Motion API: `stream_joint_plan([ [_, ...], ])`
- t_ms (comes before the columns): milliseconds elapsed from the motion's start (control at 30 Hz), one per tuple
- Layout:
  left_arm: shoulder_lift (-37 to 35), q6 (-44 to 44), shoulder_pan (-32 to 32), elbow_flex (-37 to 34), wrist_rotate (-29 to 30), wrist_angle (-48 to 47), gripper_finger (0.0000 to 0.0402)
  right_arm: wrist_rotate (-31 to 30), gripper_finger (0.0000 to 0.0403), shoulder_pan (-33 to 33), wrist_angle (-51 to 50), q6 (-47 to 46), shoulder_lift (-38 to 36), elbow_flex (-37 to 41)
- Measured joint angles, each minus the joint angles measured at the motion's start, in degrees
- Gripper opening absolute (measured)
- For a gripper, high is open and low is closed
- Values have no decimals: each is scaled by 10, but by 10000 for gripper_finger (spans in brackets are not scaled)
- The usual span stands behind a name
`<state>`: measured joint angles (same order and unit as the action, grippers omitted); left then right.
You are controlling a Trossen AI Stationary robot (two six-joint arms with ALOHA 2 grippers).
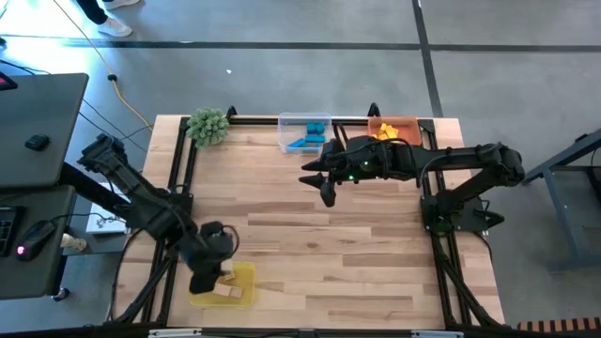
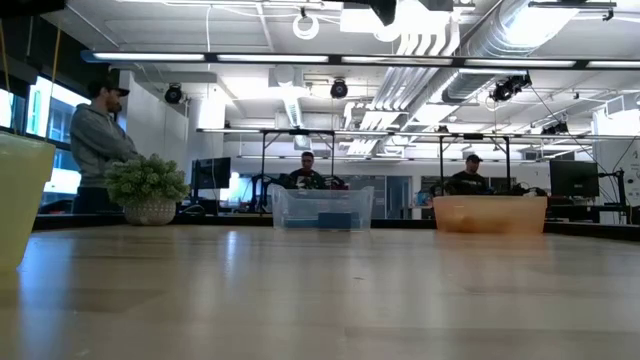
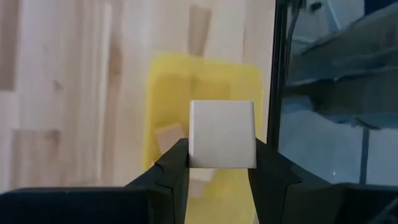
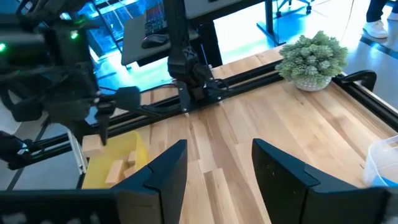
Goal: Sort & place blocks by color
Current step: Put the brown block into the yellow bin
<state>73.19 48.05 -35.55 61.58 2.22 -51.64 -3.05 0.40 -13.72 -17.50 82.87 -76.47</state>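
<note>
Pinched between the two dark fingers of the left hand is a plain light wood cube, held above the yellow tray; both wrist views show this grasp. From overhead, the left hand sits over that tray at the near left corner of the surface, where other plain blocks lie. The overhead view also shows blue blocks in the clear tray and yellow blocks in the orange tray along the far edge, beside a green plant ball. The right hand hovers near the clear tray, its fingers spread apart and holding nothing. At table height, both trays and people behind them show.
</note>
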Motion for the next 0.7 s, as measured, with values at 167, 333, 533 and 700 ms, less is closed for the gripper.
stream_joint_plan([
  [167,37,28,-43,0,-1,0,104,1,167,-2,0,0,0,0],
  [333,97,11,-51,0,-27,20,104,2,167,-2,-2,0,0,0],
  [533,152,-1,-42,0,-72,49,119,2,167,-2,-4,0,0,0],
  [700,175,-2,-32,0,-76,54,128,6,167,-2,-10,20,0,0],
])
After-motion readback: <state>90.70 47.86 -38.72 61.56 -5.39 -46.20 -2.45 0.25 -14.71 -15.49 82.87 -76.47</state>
